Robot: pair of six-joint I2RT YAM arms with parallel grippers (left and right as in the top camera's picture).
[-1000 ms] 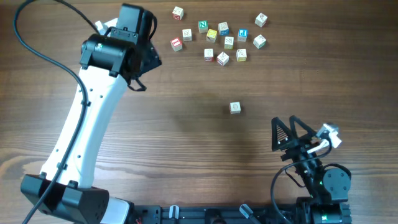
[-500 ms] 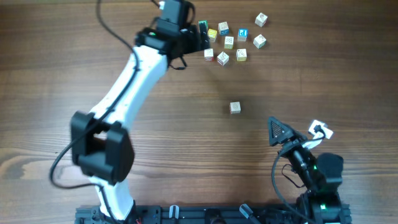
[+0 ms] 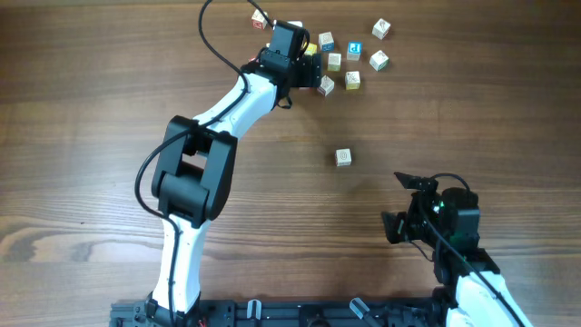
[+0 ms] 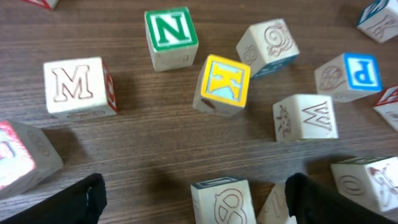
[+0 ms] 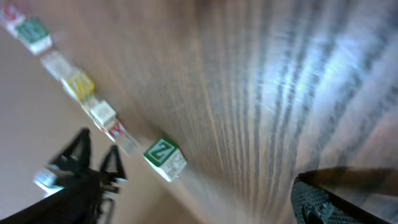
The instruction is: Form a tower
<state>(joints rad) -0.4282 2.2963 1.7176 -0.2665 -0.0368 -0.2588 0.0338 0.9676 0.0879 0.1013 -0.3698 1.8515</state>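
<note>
Hovering with left gripper (image 4: 196, 196) spread open over loose letter cubes at far side of table (image 3: 109, 109), yellow K cube (image 4: 225, 84) and green N cube (image 4: 172, 34) just ahead. Holding right gripper (image 3: 397, 203) open, empty, near lone cube (image 3: 343, 157) mid-table. Finding no stacked tower; cubes all lying single.

This looks like a robotics lab bench, not a home. The left arm (image 3: 195, 173) and the right arm (image 3: 445, 222) are mounted on a black rail (image 3: 300, 313) along the edge of a wood-grain table (image 3: 91, 136). The only other things on it are toy letter blocks (image 3: 352, 80).
</note>
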